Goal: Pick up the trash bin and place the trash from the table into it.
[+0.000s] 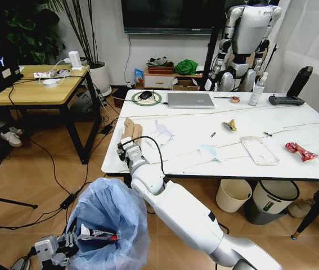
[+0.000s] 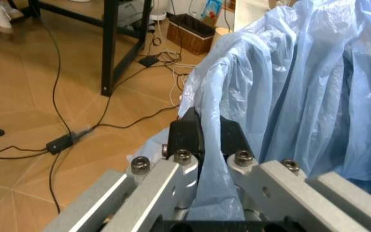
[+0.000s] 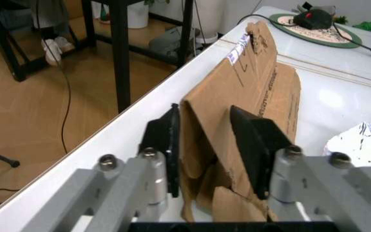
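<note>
Nearest the robot, at the lower left of the head view, the left gripper (image 1: 63,246) holds the trash bin (image 1: 109,225), a small bin lined with a puffy light-blue plastic bag, off the floor beside the surface's near-left corner. In the left wrist view its jaws are pressed together on a fold of the bag at the rim, so the bin hangs from that pinch. A red and white wrapper (image 1: 98,235) lies at the bin's mouth.

Just beyond, the right arm reaches forward to the near-left corner of the white marble-look table (image 1: 193,160). The right gripper (image 3: 205,145) straddles the near end of the crushed brown cardboard (image 3: 253,92), which lies along the surface's left edge. Its jaws are spread, one on each side of the cardboard, and seem not yet to clamp it.

Farther along the surface lie crumpled white paper (image 1: 160,133), a light-blue face mask (image 1: 210,152), a clear plastic pack (image 1: 259,150) and a red wrapper (image 1: 300,150). A silver laptop (image 1: 190,100) and a spray bottle (image 1: 256,90) stand at the far side.

The step in hand appears to be grasping the cardboard. The next move likely calls for closing the jaws firmly on it, lifting it clear of the edge, and carrying it over the bin's open mouth.
</note>
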Available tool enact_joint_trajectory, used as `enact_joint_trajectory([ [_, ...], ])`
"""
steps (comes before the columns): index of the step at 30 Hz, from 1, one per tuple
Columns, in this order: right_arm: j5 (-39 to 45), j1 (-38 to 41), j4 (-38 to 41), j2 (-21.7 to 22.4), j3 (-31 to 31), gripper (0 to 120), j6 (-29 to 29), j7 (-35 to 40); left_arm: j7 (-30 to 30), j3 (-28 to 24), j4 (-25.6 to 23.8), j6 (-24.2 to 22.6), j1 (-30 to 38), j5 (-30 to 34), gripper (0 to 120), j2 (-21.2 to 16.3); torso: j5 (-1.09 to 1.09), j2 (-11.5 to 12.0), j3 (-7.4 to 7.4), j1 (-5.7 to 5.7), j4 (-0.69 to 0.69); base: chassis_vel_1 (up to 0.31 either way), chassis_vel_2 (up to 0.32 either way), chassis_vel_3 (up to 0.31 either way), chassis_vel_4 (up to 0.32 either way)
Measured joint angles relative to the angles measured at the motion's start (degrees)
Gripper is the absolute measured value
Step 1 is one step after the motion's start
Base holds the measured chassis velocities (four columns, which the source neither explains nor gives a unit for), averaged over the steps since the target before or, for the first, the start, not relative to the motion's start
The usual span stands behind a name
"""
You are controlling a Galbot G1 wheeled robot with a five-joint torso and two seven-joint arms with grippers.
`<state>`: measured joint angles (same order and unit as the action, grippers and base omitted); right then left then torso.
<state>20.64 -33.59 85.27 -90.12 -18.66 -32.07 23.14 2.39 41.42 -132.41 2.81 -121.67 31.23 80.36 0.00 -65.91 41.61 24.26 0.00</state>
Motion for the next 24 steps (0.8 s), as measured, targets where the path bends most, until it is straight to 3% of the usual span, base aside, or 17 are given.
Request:
enact_joint_trajectory([
  [7, -0.1, -0.3, -0.2, 1.0, 0.3, 0, 0.0, 0.1, 0.0, 0.1, 0.0, 0.1, 0.0, 0.0, 0, -0.1, 0.0, 0.0, 0.0, 0.0, 0.01, 0.0, 0.0, 0.0, 0.0],
  [17, 2.5, -1.1, 4.2, 5.7, 3.0, 0, 2.3, -0.5, 0.0, 0.1, 0.3, 0.1, 0.3, 0.1, 0, -0.5, 0.01, 0.0, 0.0, 0.0, 0.0, 0.0, 0.0, 0.0, 0.0],
  [21, 10.1, -1.8, 12.9, 10.7, 2.6, 0, 11.4, -1.1, 0.0, 0.2, 0.3, 0.0, 0.4, 0.5, 0, -0.9, 0.0, 0.0, 0.0, 0.0, -0.01, 0.0, 0.0, 0.0, 0.0],
  [24, 13.5, -2.3, 17.9, 12.7, 1.8, 0, 14.7, -2.4, 0.1, 0.7, 0.1, -0.1, 0.2, 1.0, 0, -1.1, 0.02, 0.0, 0.0, 0.0, -0.01, 0.0, 0.0, 0.0, 0.0],
])
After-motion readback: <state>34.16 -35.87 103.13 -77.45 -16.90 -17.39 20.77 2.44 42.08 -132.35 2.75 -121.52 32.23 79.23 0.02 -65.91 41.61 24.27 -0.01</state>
